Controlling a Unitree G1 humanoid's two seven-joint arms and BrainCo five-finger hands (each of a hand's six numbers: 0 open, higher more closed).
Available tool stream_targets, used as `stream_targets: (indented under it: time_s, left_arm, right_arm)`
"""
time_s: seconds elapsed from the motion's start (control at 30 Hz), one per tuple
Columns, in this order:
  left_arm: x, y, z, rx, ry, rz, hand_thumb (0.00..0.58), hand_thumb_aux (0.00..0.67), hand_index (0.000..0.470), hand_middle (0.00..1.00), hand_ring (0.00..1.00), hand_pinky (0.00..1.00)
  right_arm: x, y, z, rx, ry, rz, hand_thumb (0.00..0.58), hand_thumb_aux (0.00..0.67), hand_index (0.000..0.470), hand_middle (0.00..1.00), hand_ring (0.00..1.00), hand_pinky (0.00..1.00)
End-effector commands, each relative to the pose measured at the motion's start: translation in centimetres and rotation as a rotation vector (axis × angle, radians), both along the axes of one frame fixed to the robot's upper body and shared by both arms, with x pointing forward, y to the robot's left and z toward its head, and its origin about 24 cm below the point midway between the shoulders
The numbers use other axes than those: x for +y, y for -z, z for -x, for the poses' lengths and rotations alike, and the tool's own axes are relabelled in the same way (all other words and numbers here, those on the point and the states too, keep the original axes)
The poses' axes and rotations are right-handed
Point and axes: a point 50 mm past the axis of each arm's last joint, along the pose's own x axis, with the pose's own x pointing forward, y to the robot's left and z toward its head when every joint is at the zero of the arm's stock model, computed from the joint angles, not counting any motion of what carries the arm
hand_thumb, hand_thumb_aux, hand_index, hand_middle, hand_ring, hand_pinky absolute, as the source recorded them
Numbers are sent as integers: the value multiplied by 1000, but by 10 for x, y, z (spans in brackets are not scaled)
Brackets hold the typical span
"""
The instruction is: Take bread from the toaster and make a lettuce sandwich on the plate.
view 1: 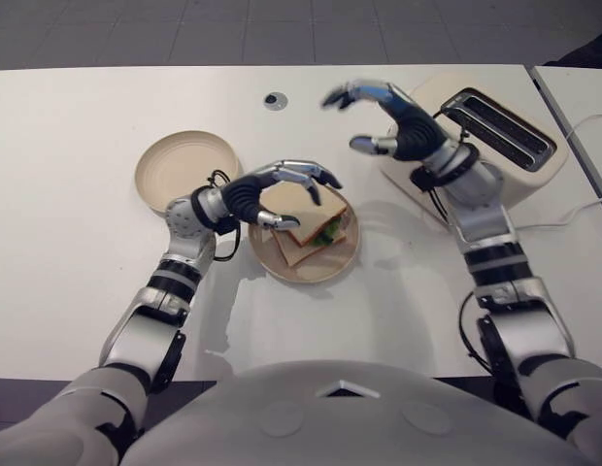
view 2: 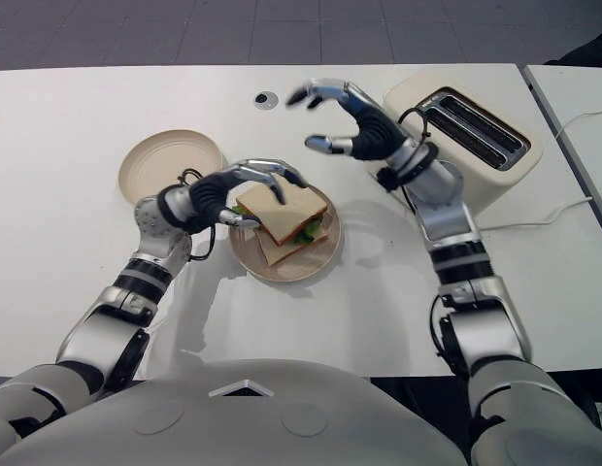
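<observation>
A sandwich [view 2: 289, 221] of two bread slices with green lettuce between them lies on the tan plate [view 2: 325, 254] near the table's middle. My left hand [view 2: 223, 196] hovers at the sandwich's left edge, fingers curled loosely over the top slice, holding nothing that I can see. My right hand [view 2: 354, 124] hangs open above the table, between the plate and the toaster, fingers spread. The cream toaster [view 2: 476, 146] stands at the right with both slots showing dark.
A shallow cream bowl [view 2: 165, 163] sits left of the plate, just behind my left wrist. A small round port [view 2: 267, 99] is set in the white table [view 2: 68, 146] farther back. The toaster's cable [view 2: 563, 209] trails right, toward a second table.
</observation>
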Motion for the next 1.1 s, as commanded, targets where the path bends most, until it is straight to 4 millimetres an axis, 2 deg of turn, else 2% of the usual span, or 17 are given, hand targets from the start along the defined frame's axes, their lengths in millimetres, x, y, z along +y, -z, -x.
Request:
stream_targets:
  time_s: [0.03, 0.13, 0.23, 0.27, 0.4, 0.5, 0.6, 0.73, 0.83, 0.87, 0.9, 0.93, 0.97, 1.0, 1.03, 1.07, 1.1]
  left_arm:
    - [27, 22, 36, 67, 231, -264, 580, 670, 470, 1000, 1000, 1000]
    - [36, 49, 49, 128, 346, -505, 580, 670, 470, 1000, 1000, 1000]
    - [39, 67, 60, 195, 408, -639, 580, 670, 470, 1000, 1000, 1000]
    - [41, 75, 63, 220, 415, -685, 580, 670, 470, 898, 898, 898]
    - [35, 106, 56, 300, 339, -811, 580, 670, 470, 867, 867, 867]
    - [32, 126, 46, 346, 251, -891, 580, 670, 470, 863, 863, 863]
    - [31, 135, 33, 349, 140, -940, 580, 670, 470, 867, 867, 867]
    - [24, 131, -12, 272, -263, -929, 580, 670, 470, 847, 847, 847]
    - [21, 119, -50, 197, -629, -868, 580, 654, 459, 725, 725, 725]
    - [19, 115, -59, 178, -723, -833, 528, 470, 330, 631, 631, 631]
    - [17, 110, -66, 157, -789, -796, 209, 134, 94, 533, 533, 533]
    - [13, 103, -72, 150, -836, -726, 0, 0, 0, 427, 427, 427]
    - [9, 96, -76, 140, -867, -659, 0, 0, 0, 310, 310, 310]
    - [5, 88, -78, 140, -883, -568, 0, 0, 0, 78, 78, 78]
    - [2, 80, -80, 140, -891, -486, 0, 0, 0, 39, 39, 39]
    - [-1, 69, -82, 134, -892, -381, 0, 0, 0, 0, 0, 0]
    - [-6, 55, -82, 134, -868, -237, 0, 0, 0, 0, 0, 0]
  right_arm:
    - [-16, 35, 39, 234, -262, 278, 580, 670, 470, 1000, 1000, 1000]
    - [-26, 59, 61, 404, -404, 436, 580, 670, 470, 1000, 1000, 1000]
    - [-32, 84, 85, 579, -581, 607, 580, 670, 470, 1000, 1000, 1000]
    - [-33, 91, 88, 622, -620, 652, 580, 670, 470, 1000, 1000, 1000]
    - [-30, 118, 87, 723, -650, 764, 580, 670, 470, 1000, 1000, 1000]
    - [-23, 137, 69, 722, -534, 801, 580, 670, 470, 1000, 1000, 1000]
    - [-7, 138, 35, 597, -316, 685, 580, 670, 470, 1000, 1000, 1000]
    - [13, 126, -7, 381, -16, 505, 580, 670, 470, 1000, 1000, 1000]
    - [20, 110, -36, 227, 217, 367, 580, 670, 470, 1000, 1000, 1000]
    - [20, 105, -43, 188, 279, 326, 580, 670, 470, 1000, 1000, 1000]
    - [20, 101, -48, 158, 327, 280, 580, 670, 470, 1000, 1000, 1000]
    - [20, 96, -52, 135, 367, 226, 580, 670, 470, 1000, 1000, 1000]
    - [20, 91, -54, 108, 392, 182, 580, 670, 470, 1000, 1000, 1000]
    - [18, 80, -56, 61, 429, 91, 566, 565, 396, 678, 678, 678]
    - [16, 67, -58, 14, 459, -10, 494, 413, 289, 494, 494, 494]
    - [13, 52, -58, -35, 477, -118, 18, 11, 7, 0, 0, 0]
    - [9, 37, -57, -76, 484, -223, 0, 0, 0, 0, 0, 0]
